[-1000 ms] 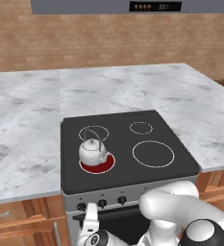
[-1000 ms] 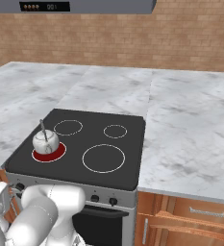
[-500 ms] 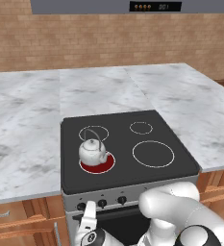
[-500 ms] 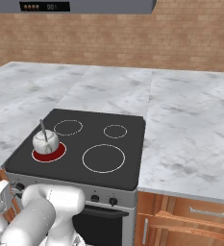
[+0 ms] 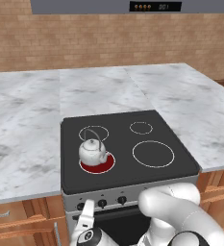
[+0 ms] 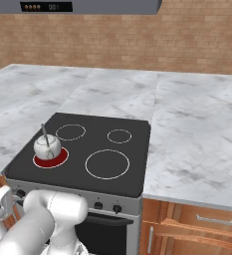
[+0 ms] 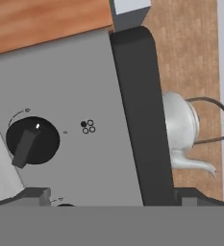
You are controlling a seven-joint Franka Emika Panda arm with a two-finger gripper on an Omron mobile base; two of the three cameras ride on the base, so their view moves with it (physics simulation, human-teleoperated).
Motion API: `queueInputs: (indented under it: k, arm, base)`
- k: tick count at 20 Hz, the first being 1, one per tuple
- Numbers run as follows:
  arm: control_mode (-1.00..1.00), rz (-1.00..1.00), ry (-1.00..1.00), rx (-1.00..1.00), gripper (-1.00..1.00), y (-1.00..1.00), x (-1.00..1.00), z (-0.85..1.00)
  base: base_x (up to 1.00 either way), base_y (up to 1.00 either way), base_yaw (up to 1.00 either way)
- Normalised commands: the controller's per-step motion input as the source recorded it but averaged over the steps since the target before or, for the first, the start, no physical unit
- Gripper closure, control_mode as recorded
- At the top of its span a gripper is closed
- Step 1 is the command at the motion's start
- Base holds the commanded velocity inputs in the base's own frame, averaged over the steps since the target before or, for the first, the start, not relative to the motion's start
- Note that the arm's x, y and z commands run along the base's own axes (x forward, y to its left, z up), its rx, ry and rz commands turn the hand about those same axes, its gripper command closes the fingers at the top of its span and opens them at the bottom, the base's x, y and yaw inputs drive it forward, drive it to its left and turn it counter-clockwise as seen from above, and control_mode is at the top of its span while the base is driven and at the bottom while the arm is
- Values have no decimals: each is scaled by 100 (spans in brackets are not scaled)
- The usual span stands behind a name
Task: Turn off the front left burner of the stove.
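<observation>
Left base view: gripper (image 5: 87,218) has crept up toward the round black knob (image 7: 32,141) at lower left, claw state unreadable; medium white-ringed front left burner (image 5: 98,163) still red.

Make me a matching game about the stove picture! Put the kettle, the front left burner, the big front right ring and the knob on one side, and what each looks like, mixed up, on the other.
Things:
1. kettle
2. front left burner
3. front right ring
4. knob

Descriptions:
A. plain black centre inside a white outline
B. black, on the grey front panel
C. glowing red
D. white, with a dark wire handle

Pairs: 1-D, 2-C, 3-A, 4-B
</observation>
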Motion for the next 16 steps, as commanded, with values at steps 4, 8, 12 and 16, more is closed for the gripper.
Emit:
queueInputs:
  k: [4, 8, 12, 16]
  arm:
    - [-100, -4, 0, 0, -100, 8, 0, -23]
    - [-100, -4, 0, 0, -100, 14, 2, -18]
    - [-100, -1, 0, 1, -100, 10, 18, -4]
    - [-100, 0, 0, 1, -100, 14, 18, -1]
  base:
    - [0, 0, 0]
    - [0, 0, 0]
    - [0, 0, 0]
    - [0, 0, 0]
